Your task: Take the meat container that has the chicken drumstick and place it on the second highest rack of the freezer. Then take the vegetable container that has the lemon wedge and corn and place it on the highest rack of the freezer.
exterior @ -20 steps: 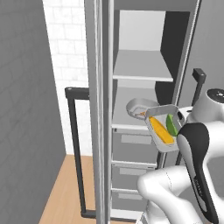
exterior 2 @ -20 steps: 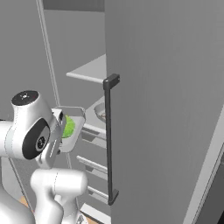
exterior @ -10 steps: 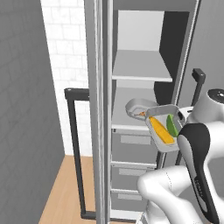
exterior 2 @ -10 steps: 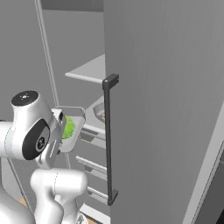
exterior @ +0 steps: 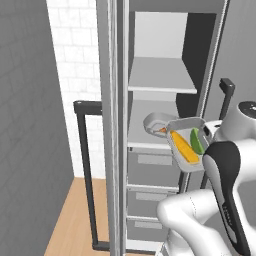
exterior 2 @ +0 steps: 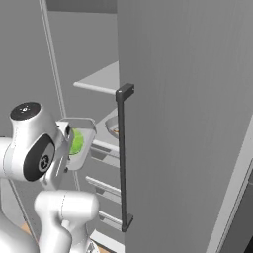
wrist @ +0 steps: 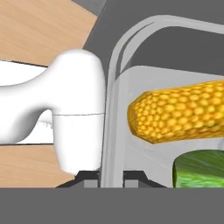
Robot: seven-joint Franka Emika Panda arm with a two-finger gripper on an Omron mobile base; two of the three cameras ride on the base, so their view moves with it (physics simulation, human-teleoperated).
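Up close in the hand view: end effector [wrist: 104,180] clamped narrow on the rim of the vegetable container [wrist: 114,87], one dark tip either side of the thin grey wall. Inside, just past the rim, the corn [wrist: 181,114], yellow and knobbly, with the lemon wedge [wrist: 200,168] green beside it. Beyond the tray edge, wooden floor [wrist: 39,30].

Not told from the hand camera but plain from the left base view: vegetable container [exterior: 187,145] held in the air, tilted, in front of the freezer [exterior: 165,70], level with its lower open shelf and just ahead of the meat container [exterior: 156,123]. Corn [exterior: 183,148] lying along the tray, lemon wedge [exterior: 195,141] alongside. Meat container sitting on that shelf, a bit of orange of the chicken drumstick [exterior: 163,130] peeking over its rim. Above that, the highest rack [exterior: 161,82], bare and light grey.

Arm rising from the lower corner, elbow bent, wrist reaching up to the tray.

Right base view: lemon wedge [exterior 2: 75,141] glimpsed in the vegetable container [exterior 2: 85,146] beside the wrist; meat container [exterior 2: 112,126] partly hidden behind the freezer door [exterior 2: 188,123] and its black bar handle [exterior 2: 121,158]. Drawers [exterior: 150,165] below the shelves. Far left in the left base view, a second black handle [exterior: 86,170] against a white tiled wall [exterior: 75,65].
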